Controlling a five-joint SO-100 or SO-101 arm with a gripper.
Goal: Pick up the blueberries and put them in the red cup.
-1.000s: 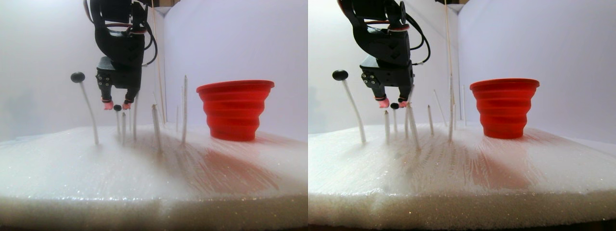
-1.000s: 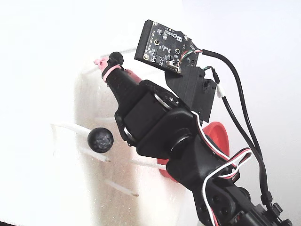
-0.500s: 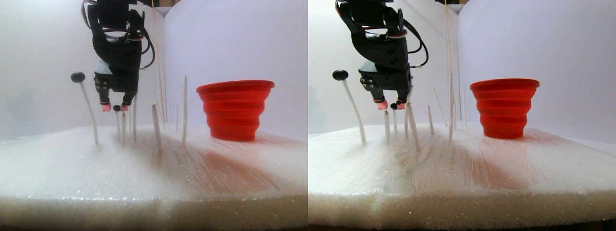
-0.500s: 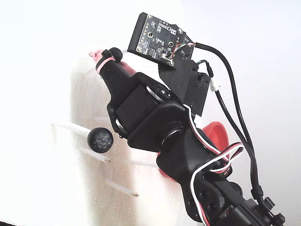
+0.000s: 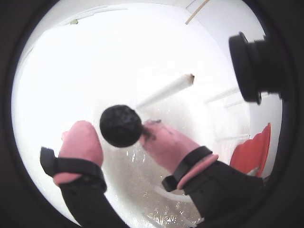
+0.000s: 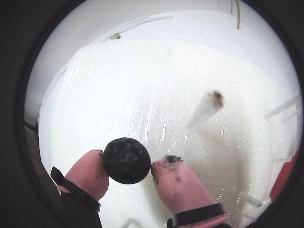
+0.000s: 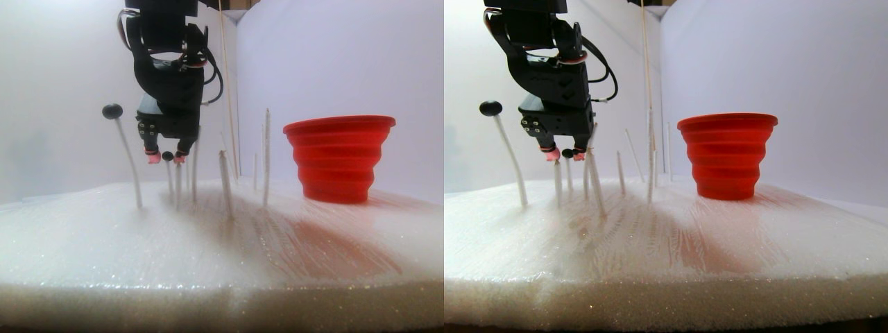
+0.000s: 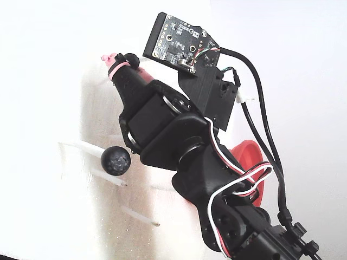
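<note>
A small black-blue blueberry (image 5: 121, 126) (image 6: 127, 160) sits between the pink fingertips of my gripper (image 5: 122, 138) (image 6: 129, 175), not yet pressed by both pads. The gripper is still slightly open around it. In the stereo pair view the gripper (image 7: 166, 159) hangs over the left cluster of thin white sticks, with that blueberry (image 7: 167, 156) between its fingertips at stick-top height. I cannot tell whether the blueberry still rests on its stick. A larger blueberry (image 7: 112, 111) (image 8: 115, 161) tops a bent stick to the left. The red cup (image 7: 339, 158) (image 8: 246, 154) stands upright to the right, apart from the sticks.
Several bare white sticks (image 7: 266, 156) stand in the white foam slab (image 7: 208, 243) between gripper and cup. One has a stained tip (image 6: 217, 98). White walls close the back. A thin wooden rod (image 7: 225, 83) rises behind the arm.
The gripper has sunk a little, so its fingertips are level with the small blueberry. The fingertips are still apart around it. The cup and the larger blueberry have not moved.
</note>
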